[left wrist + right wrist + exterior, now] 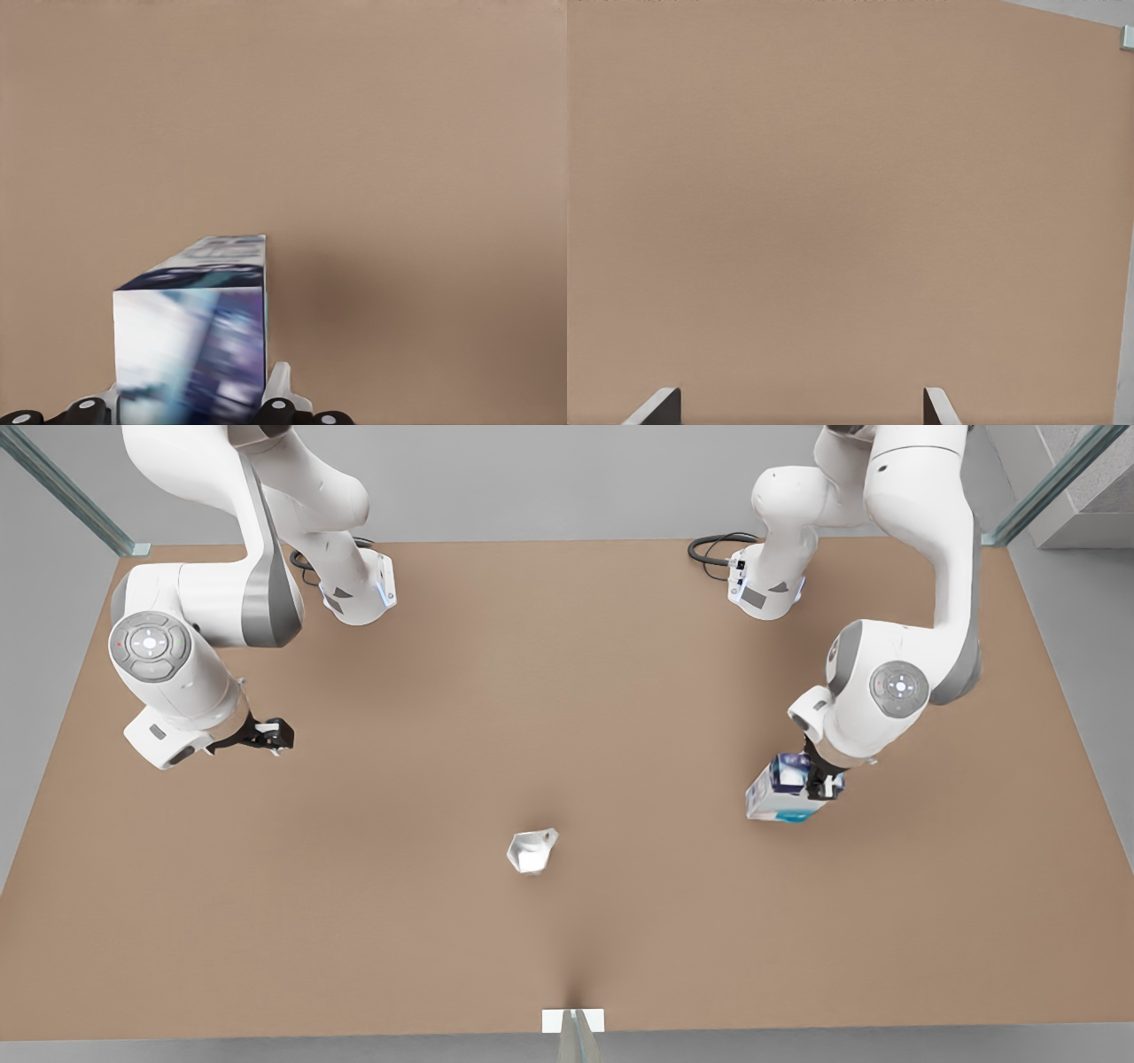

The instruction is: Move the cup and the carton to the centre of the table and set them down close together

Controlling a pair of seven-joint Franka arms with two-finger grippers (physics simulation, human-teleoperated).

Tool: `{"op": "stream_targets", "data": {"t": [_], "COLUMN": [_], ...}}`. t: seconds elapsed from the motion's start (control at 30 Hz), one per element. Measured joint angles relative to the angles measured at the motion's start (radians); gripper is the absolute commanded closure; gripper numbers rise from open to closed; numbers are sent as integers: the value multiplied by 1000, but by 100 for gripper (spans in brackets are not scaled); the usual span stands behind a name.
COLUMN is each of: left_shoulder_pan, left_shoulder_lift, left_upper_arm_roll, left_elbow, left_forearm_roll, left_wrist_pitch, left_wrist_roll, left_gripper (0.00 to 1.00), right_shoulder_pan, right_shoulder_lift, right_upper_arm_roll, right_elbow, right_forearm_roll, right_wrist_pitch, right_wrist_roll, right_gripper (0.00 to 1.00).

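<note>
Left tool point(819, 779) clamping carton point(780, 793), right tool point(270, 735) spread, idle

White arms, grey joints, black cables

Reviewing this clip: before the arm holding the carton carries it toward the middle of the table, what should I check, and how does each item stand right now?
1. Grip: left gripper shut on the small white-and-blue rectangular carton, fingers on both sides: ok.
2. Carton clear of the plain light brown table: cannot tell.
3. Carton's attitude: looks upright in the front view: ok if it is to be set down upright.
4. Small shiny silvery-white faceted cup near the centre, free of both arms: ok.
5. Path between carton and cup is bare tabletop: ok.
6. Right gripper open, waiting at the front view's left, away from the cup: ok.
</note>
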Motion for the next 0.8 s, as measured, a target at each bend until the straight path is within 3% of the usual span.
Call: {"op": "stream_targets", "data": {"t": [0.33, 0.53, 0.8], "left_shoulder_pan": [-383, -571, -636], "left_shoulder_lift": [219, 301, 412], "left_upper_arm_roll": [9, 9, 66], "left_elbow": [344, 405, 440], "left_forearm_roll": [-68, -128, -147], "left_wrist_pitch": [-162, -122, -33], "left_wrist_roll": [-357, -625, -626], "left_gripper": [45, 45, 43], "right_shoulder_pan": [-1, -1, -2], "right_shoulder_lift": [-1, -2, -2], "right_upper_arm_roll": [0, 0, 0], "right_elbow": [1, 2, 2], "right_forearm_roll": [1, 3, 3], "right_wrist_pitch": [-2, -8, -6], "right_wrist_roll": [-1, -3, -3], "right_gripper": [0, 0, 0]}}
